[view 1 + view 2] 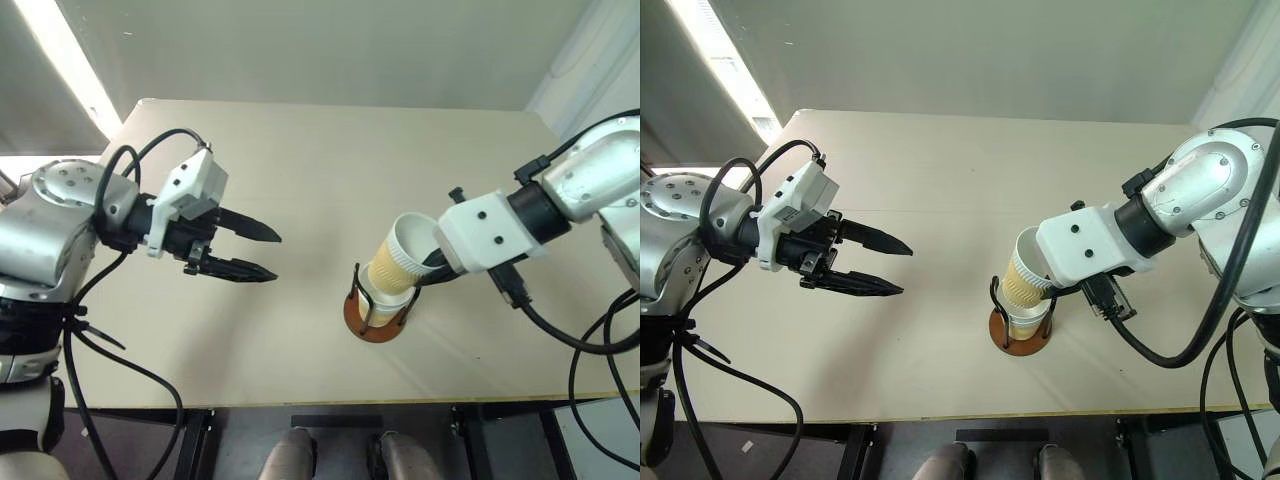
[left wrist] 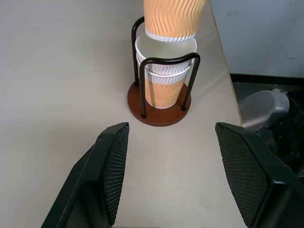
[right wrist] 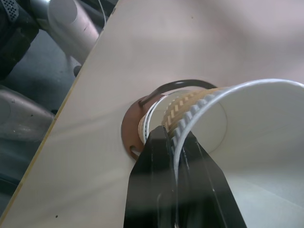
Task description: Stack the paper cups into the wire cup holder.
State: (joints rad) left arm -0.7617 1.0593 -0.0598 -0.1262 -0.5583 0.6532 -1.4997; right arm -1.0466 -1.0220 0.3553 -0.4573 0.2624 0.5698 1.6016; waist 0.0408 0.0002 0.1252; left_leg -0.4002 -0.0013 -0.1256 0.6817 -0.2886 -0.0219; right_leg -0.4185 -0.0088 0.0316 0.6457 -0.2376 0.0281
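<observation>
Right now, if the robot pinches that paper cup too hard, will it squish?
Probably, a bit. The paper cup is thin-walled, and the right gripper pinches only its rim, so the rim could dent. It looks light, since that rim pinch holds it tilted. The wire cup holder seems stiffer, though a sideways nudge might slide it.

No legible text or labels anywhere.

The tilted paper cup (image 2: 175,19) is cut off by the left wrist view's upper edge, its rim out of frame. How many cups (image 2: 164,78) sit nested inside the wire cup holder (image 2: 161,107) cannot be told. The right end effector (image 1: 432,262) has its fingertips hidden behind the cup's rim in the head views.
</observation>
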